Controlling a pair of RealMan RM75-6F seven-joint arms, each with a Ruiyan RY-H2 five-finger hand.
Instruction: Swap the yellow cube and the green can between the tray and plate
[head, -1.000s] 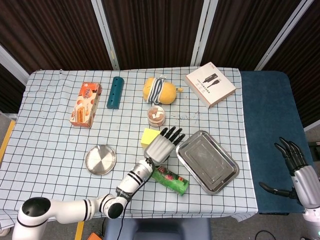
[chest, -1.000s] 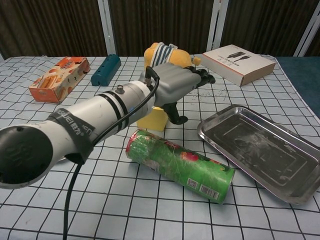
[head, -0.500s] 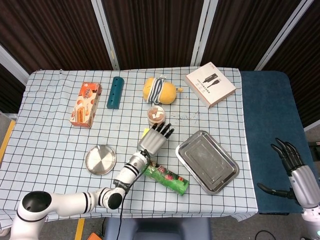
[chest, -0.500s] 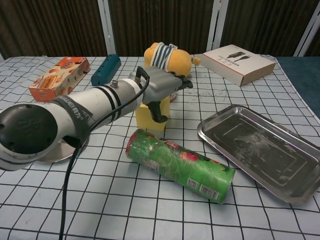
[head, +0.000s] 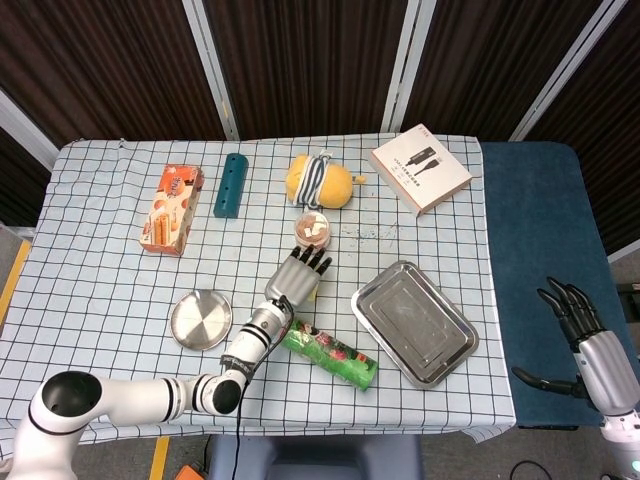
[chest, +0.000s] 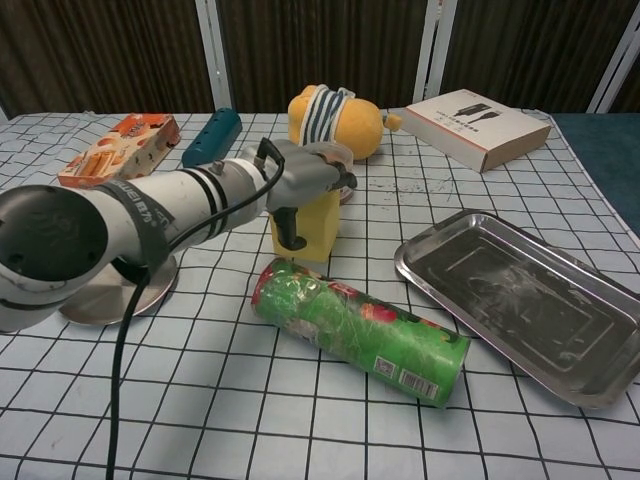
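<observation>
The yellow cube (chest: 318, 226) stands on the table between the round metal plate (head: 200, 320) and the steel tray (head: 415, 325). My left hand (chest: 300, 175) lies on top of it, fingers stretched over the top and thumb down its front face; in the head view the left hand (head: 298, 275) hides the cube. The green can (head: 330, 352) lies on its side on the cloth just in front of the cube, seen close in the chest view as the green can (chest: 360, 330). The tray (chest: 520, 300) holds nothing. My right hand (head: 575, 320) hangs open off the table's right side.
A small jar (head: 312, 230) stands just beyond my left fingertips. Further back are a yellow plush toy (head: 320, 180), a white box (head: 420, 167), a teal block (head: 231, 184) and an orange biscuit box (head: 172, 208).
My left hand has moved left and down from beside the tray onto the yellow cube, covering it in the head view. The can, tray and plate have not moved.
</observation>
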